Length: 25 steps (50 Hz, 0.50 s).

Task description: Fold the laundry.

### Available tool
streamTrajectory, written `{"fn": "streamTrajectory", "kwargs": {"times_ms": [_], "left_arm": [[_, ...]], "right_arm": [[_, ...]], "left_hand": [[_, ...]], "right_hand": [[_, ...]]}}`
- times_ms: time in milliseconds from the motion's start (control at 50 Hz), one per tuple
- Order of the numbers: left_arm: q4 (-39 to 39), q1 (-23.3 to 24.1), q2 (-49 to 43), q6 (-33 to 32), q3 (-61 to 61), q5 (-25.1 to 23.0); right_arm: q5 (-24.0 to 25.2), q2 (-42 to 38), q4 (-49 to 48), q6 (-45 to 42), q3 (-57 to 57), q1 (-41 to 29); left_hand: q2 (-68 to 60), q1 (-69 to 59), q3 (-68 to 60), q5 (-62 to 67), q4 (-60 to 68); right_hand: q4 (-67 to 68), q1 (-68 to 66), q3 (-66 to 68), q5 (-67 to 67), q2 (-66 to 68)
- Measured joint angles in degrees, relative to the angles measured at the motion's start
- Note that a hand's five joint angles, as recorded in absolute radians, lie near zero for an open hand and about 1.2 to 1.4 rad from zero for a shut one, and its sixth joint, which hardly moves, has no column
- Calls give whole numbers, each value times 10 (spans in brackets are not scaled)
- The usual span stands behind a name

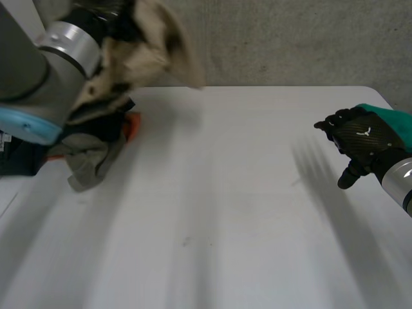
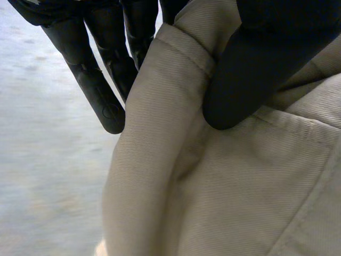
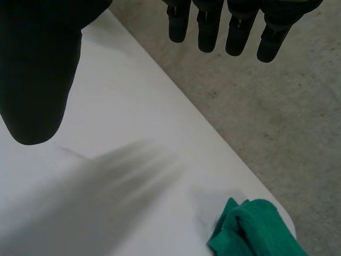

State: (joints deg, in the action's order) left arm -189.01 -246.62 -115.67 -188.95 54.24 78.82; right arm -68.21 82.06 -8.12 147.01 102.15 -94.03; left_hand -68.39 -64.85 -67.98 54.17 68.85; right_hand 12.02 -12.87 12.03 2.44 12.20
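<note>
**Risk: beige garment held by a narrow pinch**

My left hand pinches 1 beige garment between thumb and fingers, aloft at 11 o'clock over the table. I judge it may slip or snag the 1 heap at 9 o'clock. My right hand hovers spread and empty over 1 green cloth at 3 o'clock.

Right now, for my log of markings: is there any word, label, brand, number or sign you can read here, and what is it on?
No readable text anywhere.
Back of the right hand: a small white mark, too small to read.
One finger of the left hand: a faint round mark pressed in, not legible.
The beige garment and the green cloth: no label or print visible.
</note>
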Motion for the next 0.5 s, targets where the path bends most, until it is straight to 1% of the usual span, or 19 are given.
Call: {"fn": "streamTrajectory", "kwargs": {"times_ms": [40, 60, 80, 160, 200, 220, 240, 260, 280, 300, 320, 340, 360, 440, 500], "left_arm": [[5, 32, 2, 9, 22, 3], [11, 56, -3, 12, 35, 8], [13, 66, -7, 13, 40, 11], [40, 137, -69, 13, 51, 51], [51, 156, -96, 12, 47, 66], [65, 176, -126, 11, 40, 82], [74, 185, -141, 11, 36, 89], [82, 193, -153, 11, 33, 95], [94, 202, -168, 11, 28, 103], [102, 207, -176, 11, 24, 107], [110, 211, -180, 11, 22, 111], [114, 212, -180, 11, 20, 112], [120, 212, -176, 11, 19, 114], [127, 190, -141, 9, 21, 114], [124, 154, -102, 6, 25, 108]], "right_arm": [[-1, 6, 0, 7, 0, 0], [-3, 10, 0, 13, 0, 0], [-4, 11, 0, 17, 0, 1], [-16, 18, 0, 42, 1, 0], [-20, 19, 0, 48, 1, 0], [-25, 19, 0, 54, 1, 0], [-28, 19, 0, 57, 1, 0], [-31, 19, 0, 59, 2, 0], [-34, 18, 0, 61, 2, 0], [-36, 18, 0, 63, 3, -1], [-38, 18, 0, 64, 4, -1], [-38, 17, 0, 64, 4, -1], [-39, 17, 1, 64, 5, -2], [-38, 16, 1, 64, 7, -5], [-37, 16, 3, 62, 9, -8]], "left_hand": [[0, 0, 0, 0, 0], [0, 0, 0, 0, 0], [-1, 0, 0, 0, 0], [-1, 0, 0, 0, 0], [1, 1, 1, 0, 0], [102, 81, 100, -64, -93], [188, 192, 184, -160, -190], [212, 221, 208, -184, -214], [381, 385, 365, -338, -375], [417, 427, 411, -383, -423], [488, 479, 482, -448, -491], [488, 479, 482, -448, -491], [547, 522, 543, -510, -556], [556, 523, 552, -514, -567], [556, 523, 552, -514, -567]], "right_hand": [[0, 0, 0, 0, 0], [0, 0, 0, 0, 0], [0, 0, 0, 0, 0], [0, 0, 0, 0, 0], [0, 0, 0, 0, 0], [0, 0, 0, 0, 0], [0, 0, 0, 0, 0], [0, 0, 0, 0, 0], [0, 0, 0, 0, 0], [0, 0, 0, 0, 0], [0, 0, 0, 0, 0], [0, 0, 0, 0, 0], [0, 0, 0, 0, 0], [0, 0, 0, 0, 0], [0, 0, 0, 0, 0]]}}
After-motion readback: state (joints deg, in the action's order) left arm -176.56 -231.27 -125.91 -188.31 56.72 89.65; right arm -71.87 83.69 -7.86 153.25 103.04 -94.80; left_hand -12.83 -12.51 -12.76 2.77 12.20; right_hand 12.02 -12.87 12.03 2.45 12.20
